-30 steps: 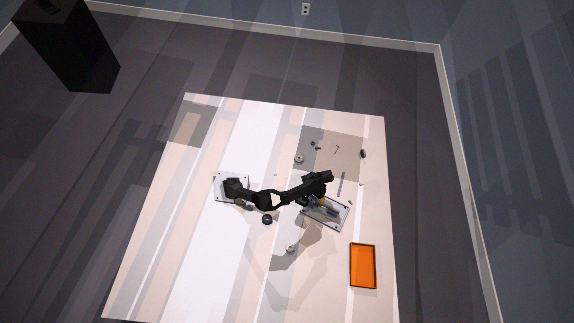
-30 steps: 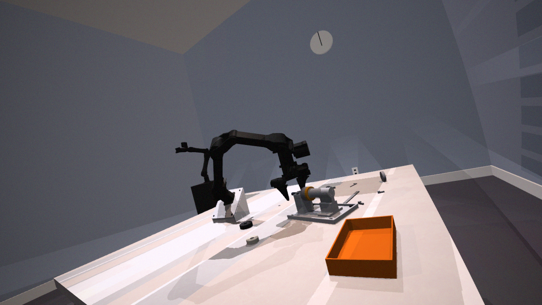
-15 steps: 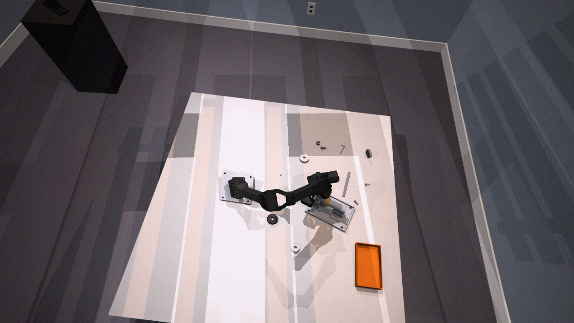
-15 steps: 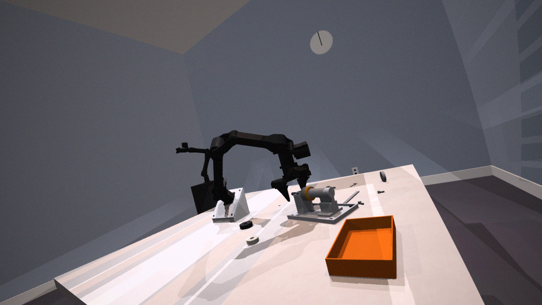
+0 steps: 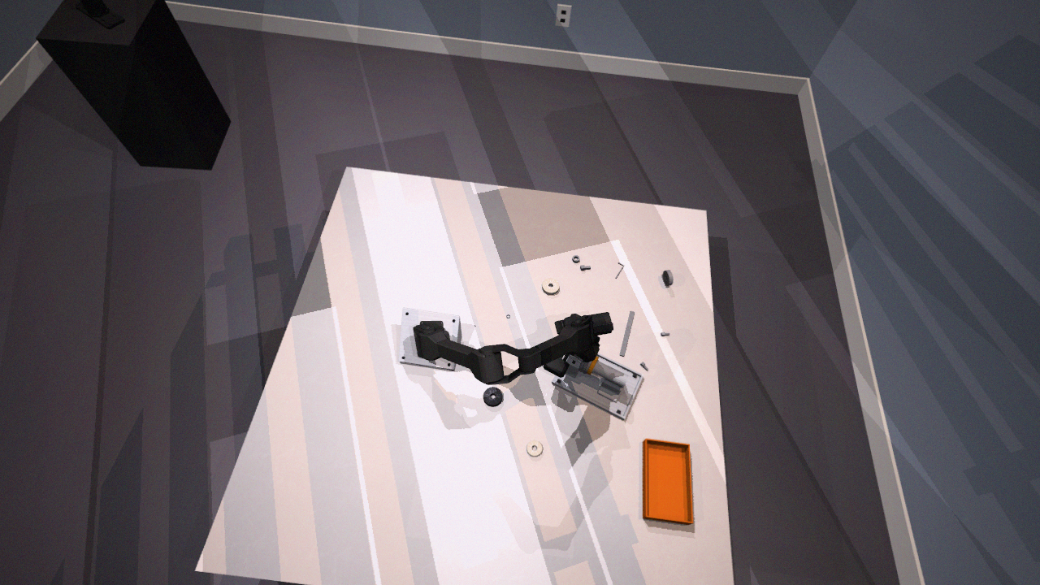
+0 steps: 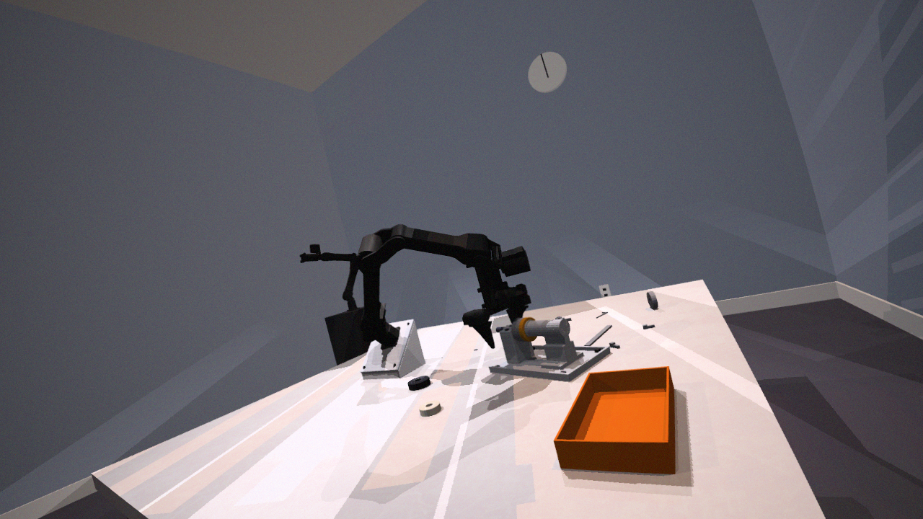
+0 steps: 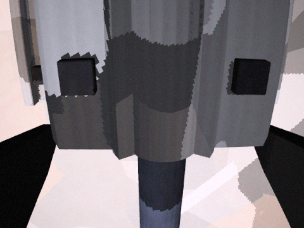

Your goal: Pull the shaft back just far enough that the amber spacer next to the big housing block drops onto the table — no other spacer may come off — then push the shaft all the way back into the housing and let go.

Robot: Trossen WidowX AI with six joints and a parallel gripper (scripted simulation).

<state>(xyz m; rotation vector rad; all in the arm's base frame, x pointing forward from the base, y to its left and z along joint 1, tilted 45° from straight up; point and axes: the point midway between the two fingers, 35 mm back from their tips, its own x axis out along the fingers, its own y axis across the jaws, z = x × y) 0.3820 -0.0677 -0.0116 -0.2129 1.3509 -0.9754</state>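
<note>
My gripper (image 6: 505, 332) (image 7: 156, 133) is open with nothing between its pads. In the wrist view its black fingers flank the lower end of a grey block (image 7: 79, 126) (image 6: 514, 347) on the fixture. The dark shaft (image 7: 161, 187) sticks out of that block and runs down the view, between the fingers and clear of both; its outer end is cut off by the frame. The amber spacer (image 6: 527, 329) (image 5: 593, 364) sits around the shaft line, between that block and a grey cylindrical part (image 6: 556, 327). The shaft inside the parts is hidden.
The fixture's base plate (image 5: 626, 415) (image 6: 535, 372) lies under the blocks. An orange tray (image 5: 667, 483) (image 6: 616, 455) stands in front of it. A black ring (image 5: 486, 400) and a pale ring (image 5: 529, 452) lie nearer the arm's base. A flat bar (image 5: 626, 334) lies behind the fixture.
</note>
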